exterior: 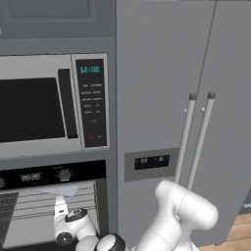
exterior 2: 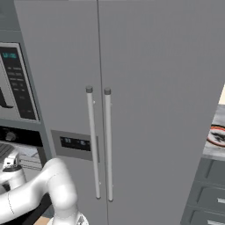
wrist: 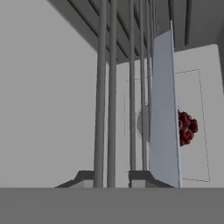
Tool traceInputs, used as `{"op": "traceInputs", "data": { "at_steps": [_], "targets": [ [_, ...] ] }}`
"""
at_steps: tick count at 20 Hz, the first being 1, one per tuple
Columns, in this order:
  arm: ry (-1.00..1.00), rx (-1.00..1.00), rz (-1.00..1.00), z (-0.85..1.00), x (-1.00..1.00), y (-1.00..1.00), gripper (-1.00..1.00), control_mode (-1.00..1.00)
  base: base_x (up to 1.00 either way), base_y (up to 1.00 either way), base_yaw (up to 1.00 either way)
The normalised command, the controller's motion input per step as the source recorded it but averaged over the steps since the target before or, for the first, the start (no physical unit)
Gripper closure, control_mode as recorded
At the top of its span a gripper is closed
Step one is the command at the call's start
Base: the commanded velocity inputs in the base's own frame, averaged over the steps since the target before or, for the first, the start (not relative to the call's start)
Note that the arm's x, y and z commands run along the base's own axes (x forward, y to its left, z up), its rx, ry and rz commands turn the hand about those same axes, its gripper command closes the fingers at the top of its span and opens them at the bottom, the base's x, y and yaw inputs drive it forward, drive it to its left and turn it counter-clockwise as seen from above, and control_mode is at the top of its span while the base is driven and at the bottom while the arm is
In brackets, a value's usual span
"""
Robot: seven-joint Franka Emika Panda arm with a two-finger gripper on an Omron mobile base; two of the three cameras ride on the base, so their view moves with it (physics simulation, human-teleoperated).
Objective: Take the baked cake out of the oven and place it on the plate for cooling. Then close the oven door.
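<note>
The oven (exterior: 54,175) stands open below the microwave, and the oven door is out of view. My gripper (exterior: 61,198) reaches up into the oven cavity among the wire racks (wrist: 107,87). A pale grey-blue baking tray (exterior: 61,190) sits tilted right at its fingertips. In the hand view my gripper (wrist: 111,177) is open, and the tray (wrist: 164,109) is seen edge-on against the right fingertip. The baked cake (wrist: 187,128), a dark reddish-brown lump, lies beyond the tray, half hidden by it. The plate (exterior 2: 217,135) sits on a counter at the far right.
A silver microwave (exterior: 44,105) with a keypad hangs above the oven. A tall grey fridge (exterior 2: 132,88) with two long bar handles stands right of it. Grey drawers (exterior 2: 206,197) sit under the plate's counter.
</note>
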Motion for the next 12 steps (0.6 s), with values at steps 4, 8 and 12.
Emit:
{"op": "traceInputs", "data": {
  "at_steps": [4,8,12],
  "targets": [
    [0.01,0.00,0.02,-0.25,-0.75,0.33,1.00,-1.00,0.00,0.00,0.00],
    [0.04,0.00,0.01,-0.14,-0.68,0.35,1.00,-1.00,0.00,0.00,0.00],
    [0.12,0.00,0.00,0.00,-0.61,0.31,1.00,-1.00,0.00,0.00,0.00]
  ]
}}
